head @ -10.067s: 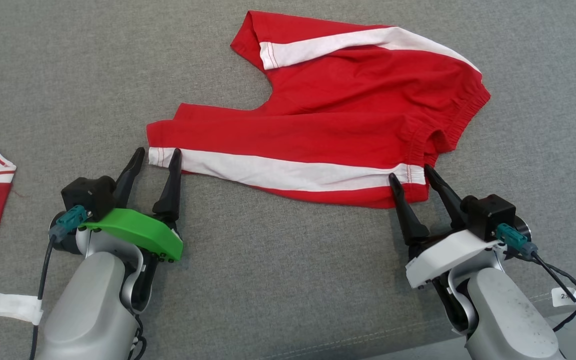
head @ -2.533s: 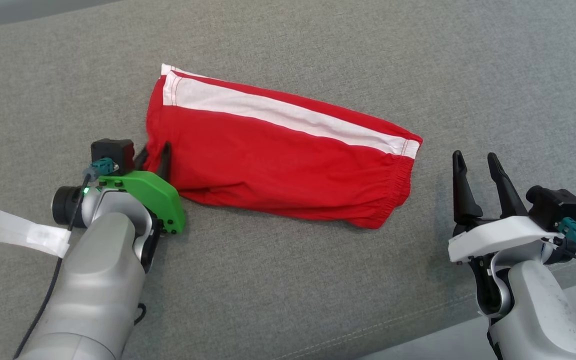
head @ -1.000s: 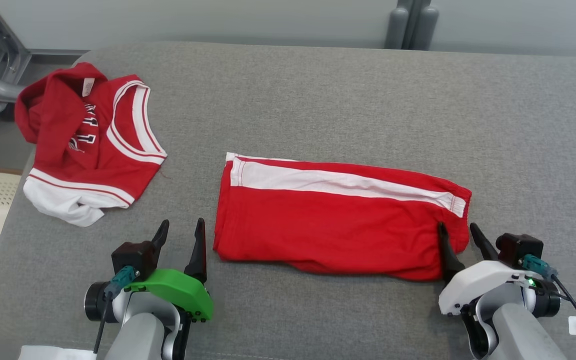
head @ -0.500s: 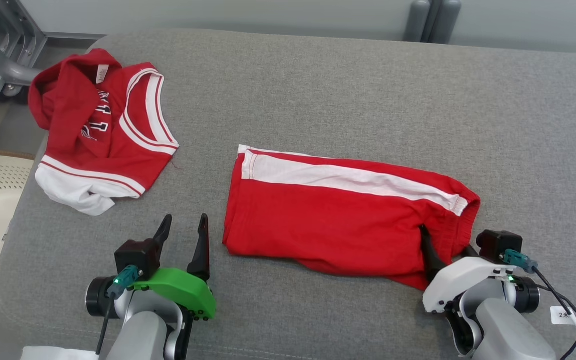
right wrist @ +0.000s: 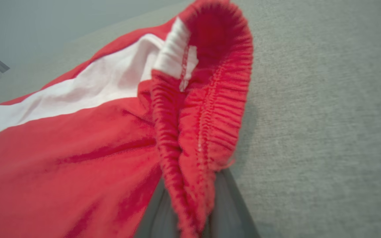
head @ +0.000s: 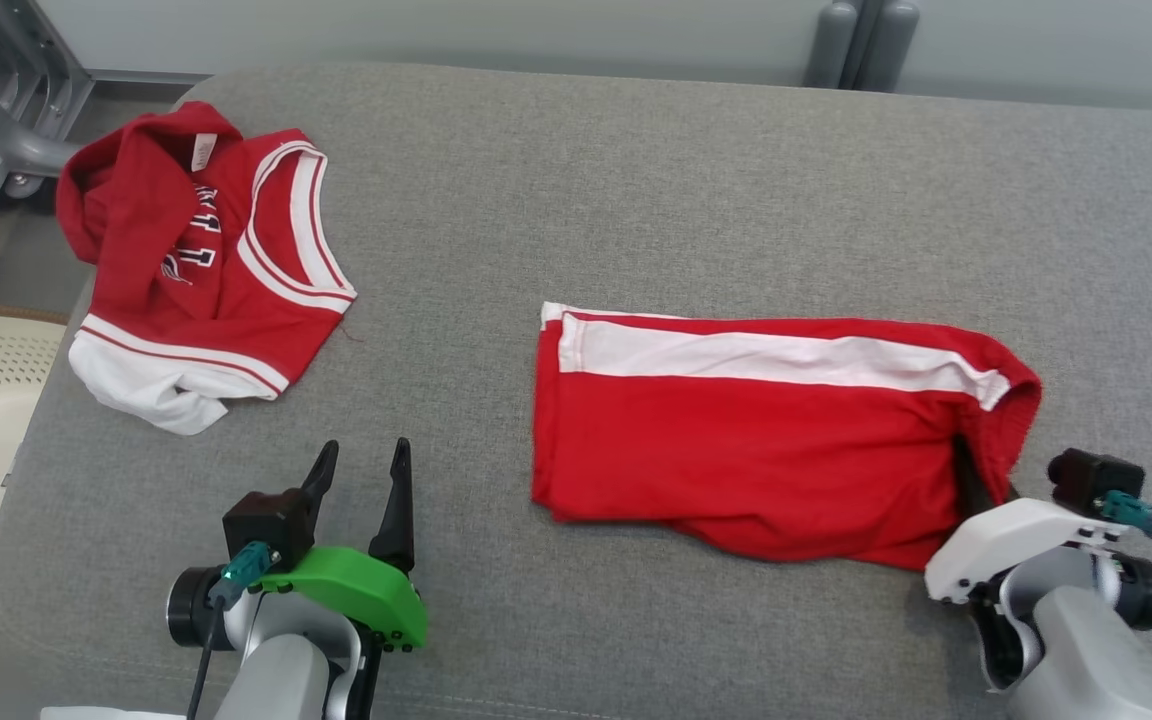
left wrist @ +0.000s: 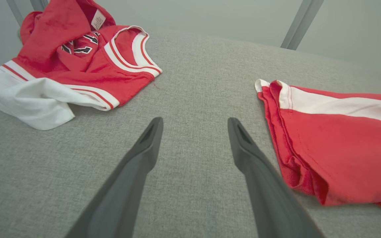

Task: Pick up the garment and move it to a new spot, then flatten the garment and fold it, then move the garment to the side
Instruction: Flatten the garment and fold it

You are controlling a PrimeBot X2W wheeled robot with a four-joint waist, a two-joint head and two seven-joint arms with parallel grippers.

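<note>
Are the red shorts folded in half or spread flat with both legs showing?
Folded in half: the shorts show one leg shape with one white stripe on top, and doubled cloth edges stack at the hem.

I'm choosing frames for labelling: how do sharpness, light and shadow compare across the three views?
Head view: even, soft light, sharp throughout, no glare. Left wrist view: jersey and red shorts crisp, the left gripper soft near the lens. Right wrist view: the waistband blurred up close, casting a soft shadow on the grey cushion.
</note>
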